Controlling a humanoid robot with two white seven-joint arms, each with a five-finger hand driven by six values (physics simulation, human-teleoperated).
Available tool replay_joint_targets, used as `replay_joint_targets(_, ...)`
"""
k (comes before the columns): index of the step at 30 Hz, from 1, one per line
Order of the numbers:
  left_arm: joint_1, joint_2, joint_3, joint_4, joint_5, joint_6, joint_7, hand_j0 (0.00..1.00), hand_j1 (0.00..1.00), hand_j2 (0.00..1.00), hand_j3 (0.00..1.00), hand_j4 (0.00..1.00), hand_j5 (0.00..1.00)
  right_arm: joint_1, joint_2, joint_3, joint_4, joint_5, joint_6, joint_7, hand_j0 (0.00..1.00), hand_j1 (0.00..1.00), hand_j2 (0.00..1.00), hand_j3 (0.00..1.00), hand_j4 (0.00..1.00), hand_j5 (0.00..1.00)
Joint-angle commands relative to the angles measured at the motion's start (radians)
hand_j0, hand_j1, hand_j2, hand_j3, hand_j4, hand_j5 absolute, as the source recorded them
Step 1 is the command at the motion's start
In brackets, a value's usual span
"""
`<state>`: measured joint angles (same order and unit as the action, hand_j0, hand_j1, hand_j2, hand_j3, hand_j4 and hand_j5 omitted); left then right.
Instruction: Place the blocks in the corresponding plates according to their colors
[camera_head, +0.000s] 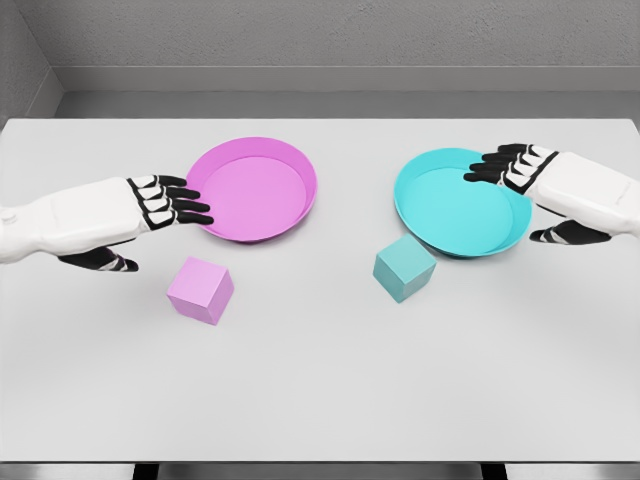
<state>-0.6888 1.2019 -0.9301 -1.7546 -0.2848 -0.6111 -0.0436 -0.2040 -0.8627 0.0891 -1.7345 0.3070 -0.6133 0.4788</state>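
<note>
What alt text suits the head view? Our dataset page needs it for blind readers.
Two cubes sit unplaced on a white table: pink cube before the pink plate, teal cube before the teal plate. Open left hand and right hand hover at the plates' outer edges.

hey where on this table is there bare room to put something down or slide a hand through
Bare room: the whole near strip in front of the pink block and teal block, and the gap between the pink plate and teal plate. Crowded: the left hand at the pink plate's edge, and the right hand over the teal plate's rim.
</note>
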Motion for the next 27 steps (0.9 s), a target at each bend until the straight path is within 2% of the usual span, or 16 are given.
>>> replay_joint_targets(1,0.0,0.001,-0.001,-0.002,0.004,0.0,0.001,1.0,1.0,1.0,1.0,1.0,1.0,0.0,-0.001,0.0,0.0,-0.005,0.002,0.0,1.0,1.0,1.0,1.0,1.0,1.0)
replay_joint_targets(10,-0.002,-0.042,-0.07,0.001,-0.042,0.0,-0.012,1.0,1.0,1.0,1.0,1.0,1.0,-0.006,0.002,0.006,0.0,0.007,0.002,0.015,1.0,1.0,1.0,1.0,1.0,1.0)
replay_joint_targets(12,0.0,-0.042,-0.076,0.001,-0.042,0.0,-0.012,1.0,1.0,1.0,1.0,1.0,1.0,-0.021,0.016,0.049,-0.011,0.009,0.002,0.024,1.0,1.0,1.0,1.0,1.0,1.0)
replay_joint_targets(16,0.0,-0.042,-0.11,0.012,-0.019,0.016,-0.012,1.0,1.0,1.0,1.0,1.0,1.0,-0.124,0.025,0.196,-0.022,0.011,0.002,0.046,1.0,1.0,1.0,1.0,1.0,1.0)
replay_joint_targets(19,0.0,-0.061,-0.142,0.012,-0.004,0.074,-0.01,1.0,1.0,1.0,1.0,1.0,1.0,-0.133,0.103,0.215,-0.022,0.112,0.002,0.066,1.0,1.0,1.0,1.0,1.0,1.0)
replay_joint_targets(27,0.0,-0.061,-0.157,0.012,0.015,0.136,-0.009,1.0,1.0,1.0,1.0,1.0,1.0,-0.135,0.105,0.261,-0.022,0.136,0.002,0.067,1.0,1.0,1.0,1.0,1.0,1.0)
